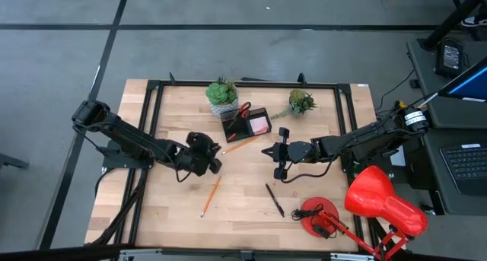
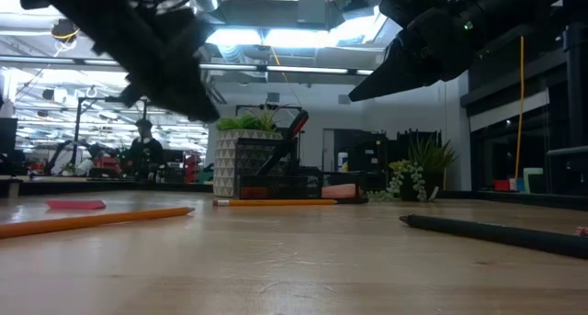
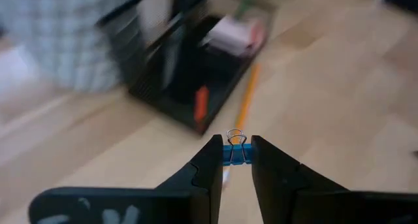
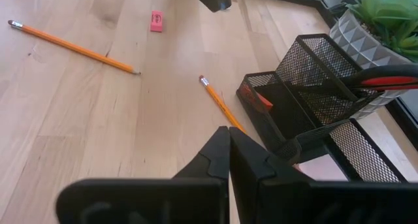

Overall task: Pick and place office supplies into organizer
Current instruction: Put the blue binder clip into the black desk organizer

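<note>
Left gripper (image 3: 235,160), left wrist view: fingers clamp a small blue binder clip (image 3: 236,154), and the black organizer (image 3: 189,74) lies straight ahead and near, with a pencil (image 3: 245,106) running lengthwise alongside it. Right wrist view: right gripper (image 4: 228,140) closed and empty, organizer just beyond its tips. High view: left gripper sits just left-front of the organizer, so it looks the nearer arm for the drop.
</note>
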`<state>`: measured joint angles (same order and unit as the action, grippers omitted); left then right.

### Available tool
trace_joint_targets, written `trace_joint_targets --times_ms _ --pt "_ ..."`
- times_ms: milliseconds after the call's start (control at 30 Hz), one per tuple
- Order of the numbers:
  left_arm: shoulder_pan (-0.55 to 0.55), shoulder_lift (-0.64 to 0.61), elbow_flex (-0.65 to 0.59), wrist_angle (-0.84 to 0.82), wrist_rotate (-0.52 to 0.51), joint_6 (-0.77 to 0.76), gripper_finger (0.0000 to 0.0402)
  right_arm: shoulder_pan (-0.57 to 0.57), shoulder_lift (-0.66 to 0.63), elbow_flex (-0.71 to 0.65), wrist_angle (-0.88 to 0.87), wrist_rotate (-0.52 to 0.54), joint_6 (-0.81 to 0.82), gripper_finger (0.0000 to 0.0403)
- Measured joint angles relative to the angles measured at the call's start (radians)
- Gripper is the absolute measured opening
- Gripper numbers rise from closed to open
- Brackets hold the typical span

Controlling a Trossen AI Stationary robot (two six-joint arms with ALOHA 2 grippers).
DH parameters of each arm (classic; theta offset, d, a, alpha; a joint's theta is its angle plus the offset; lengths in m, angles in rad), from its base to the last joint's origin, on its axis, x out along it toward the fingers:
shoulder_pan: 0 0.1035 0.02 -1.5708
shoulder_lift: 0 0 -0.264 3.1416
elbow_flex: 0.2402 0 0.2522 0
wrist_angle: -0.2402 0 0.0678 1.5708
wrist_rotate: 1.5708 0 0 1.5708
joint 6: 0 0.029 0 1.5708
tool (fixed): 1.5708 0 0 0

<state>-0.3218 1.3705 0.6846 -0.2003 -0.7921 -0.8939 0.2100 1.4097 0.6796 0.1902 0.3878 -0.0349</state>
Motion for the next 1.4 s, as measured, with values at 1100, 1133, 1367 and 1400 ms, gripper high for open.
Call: trace_joint_targets --times_ms 1100,1133,1367,1400 --pt "0.201 0.196 0.027 0.545 0.212 0.250 0.0066 0.000 0.000 0.000 0.000 0.001 0.004 0.0010" --pt "0.209 0.206 0.040 0.540 0.217 0.250 0.0066 0.000 0.000 0.000 0.000 0.001 0.004 0.0010" --pt "0.268 0.298 0.159 0.441 0.229 0.211 0.0065 0.000 0.000 0.000 0.000 0.001 0.001 0.0010" --pt "0.274 0.309 0.174 0.407 0.228 0.184 0.0065 0.000 0.000 0.000 -0.001 0.001 0.001 0.0010"
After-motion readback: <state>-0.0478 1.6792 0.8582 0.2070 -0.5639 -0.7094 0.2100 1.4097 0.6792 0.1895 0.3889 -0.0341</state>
